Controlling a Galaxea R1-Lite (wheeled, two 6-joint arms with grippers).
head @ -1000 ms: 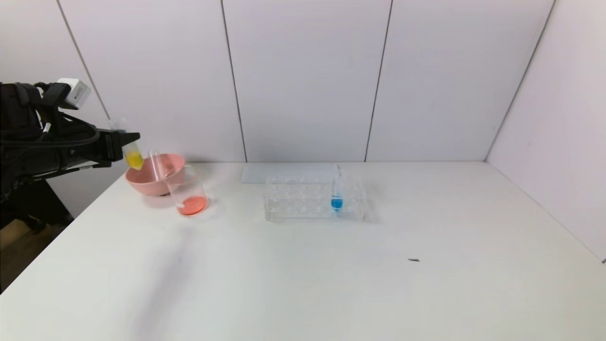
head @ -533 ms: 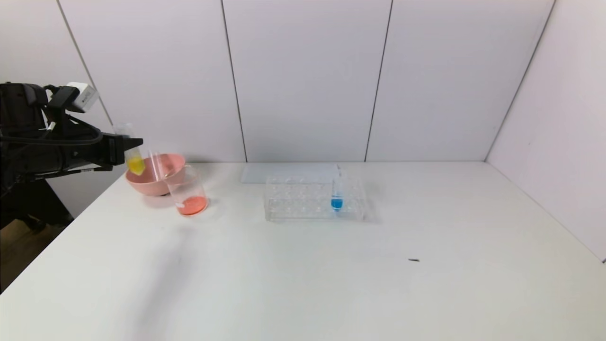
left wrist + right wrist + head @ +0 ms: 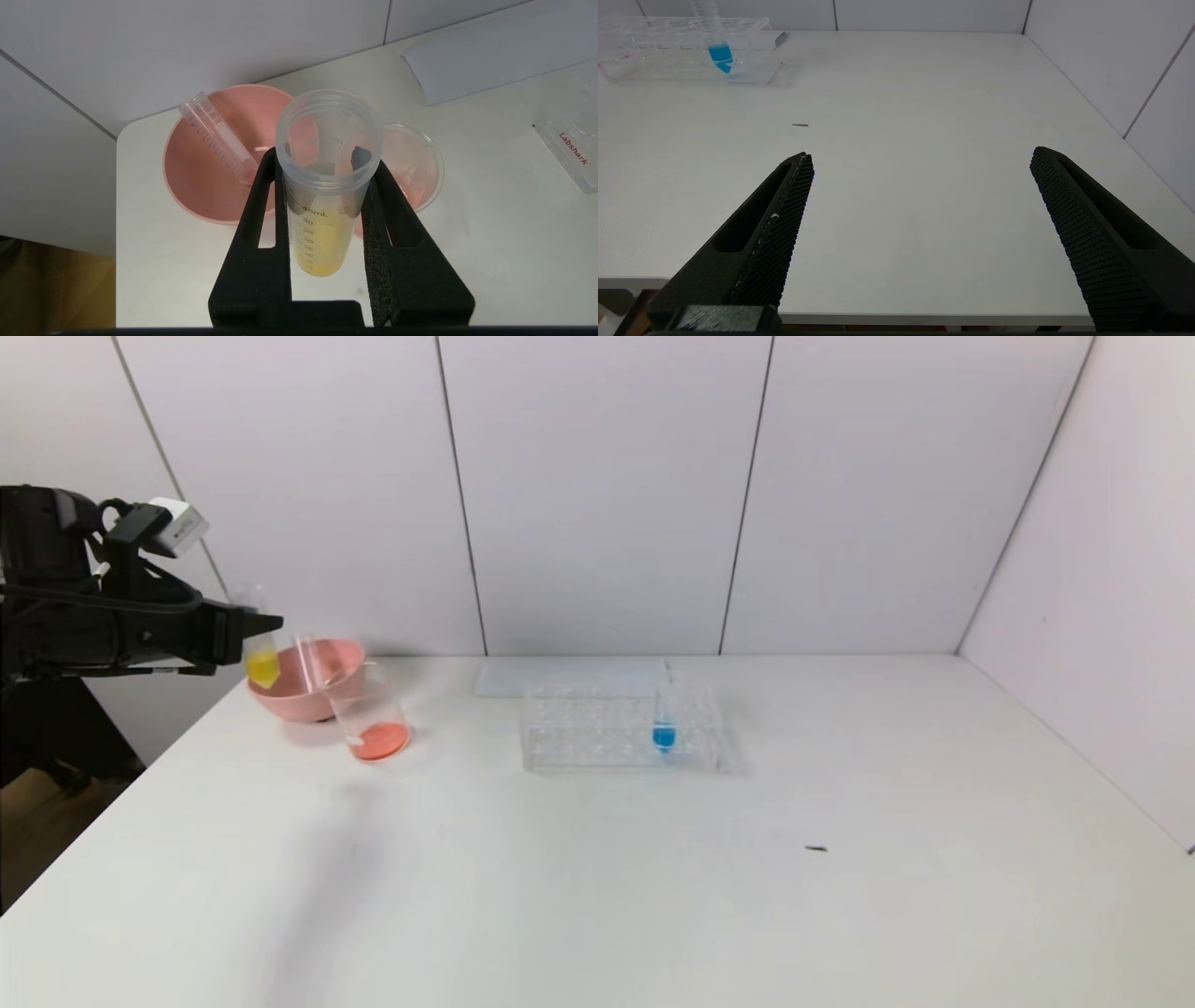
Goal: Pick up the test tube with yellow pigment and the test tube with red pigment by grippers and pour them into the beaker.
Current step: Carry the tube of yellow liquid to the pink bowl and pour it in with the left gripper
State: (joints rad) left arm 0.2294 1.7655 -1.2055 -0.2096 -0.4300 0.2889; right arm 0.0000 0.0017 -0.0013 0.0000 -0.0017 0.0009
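Yellow tube: the test tube with yellow pigment [image 3: 322, 186] sits clamped between the two black fingers of the left gripper [image 3: 322, 158], near upright, held in the air at the table's far left, in front of the pink bowl [image 3: 313, 695].
Beaker: the beaker [image 3: 372, 717] stands just in front of the bowl, red-orange liquid at its bottom.
Empty tube: a clear tube [image 3: 219, 137] leans inside the bowl.
Rack: a clear rack [image 3: 597, 733] mid-table holds a blue-liquid tube [image 3: 664, 719].
Right gripper: the right gripper [image 3: 920, 163] is parked at the table's near edge, fingers spread wide.
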